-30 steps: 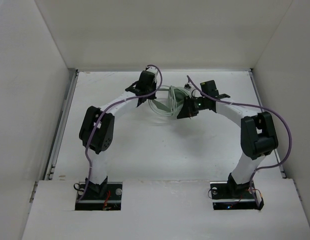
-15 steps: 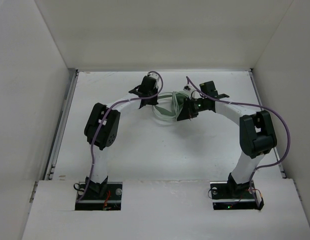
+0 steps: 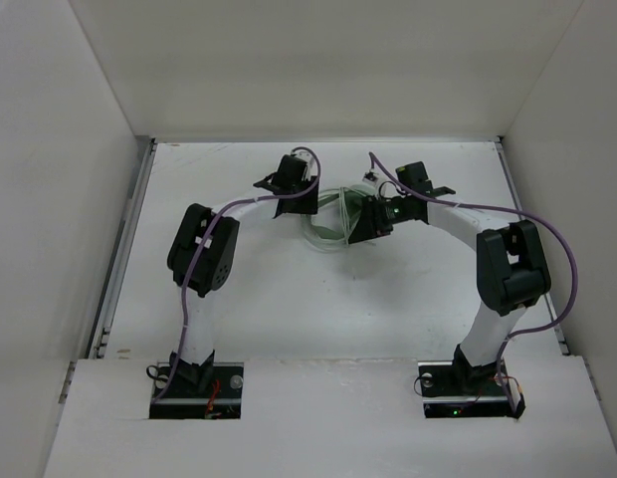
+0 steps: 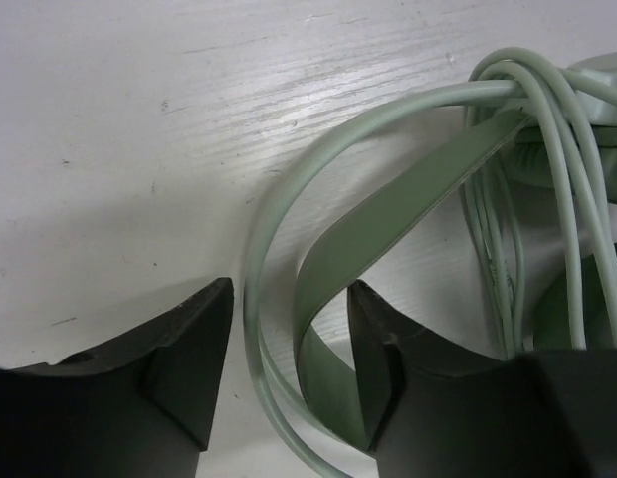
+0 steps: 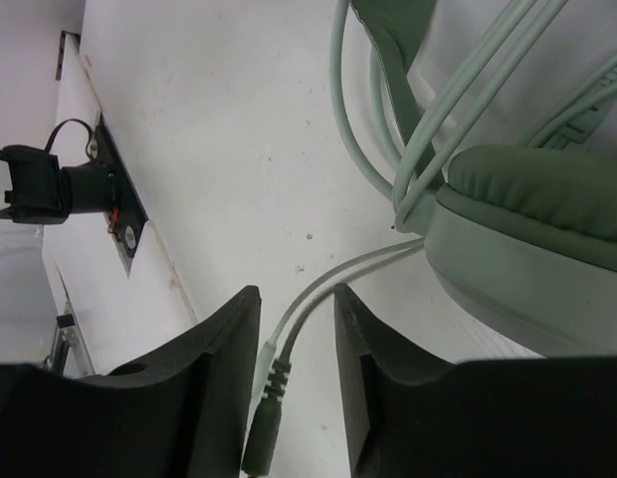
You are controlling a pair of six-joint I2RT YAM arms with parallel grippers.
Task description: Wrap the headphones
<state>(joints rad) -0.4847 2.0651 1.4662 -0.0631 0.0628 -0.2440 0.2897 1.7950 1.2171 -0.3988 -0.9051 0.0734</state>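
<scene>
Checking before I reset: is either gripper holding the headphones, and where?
Nothing is held. The left gripper, open, straddles the headband and cable; the right gripper, open, straddles the plug.

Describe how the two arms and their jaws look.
Both the left arm and right arm have white tubular links, bulky black joint housings and black bases. A thin purple cable loops along each. The jaws are matte black, blocky wedges. A small green light glows on the right wrist.
</scene>
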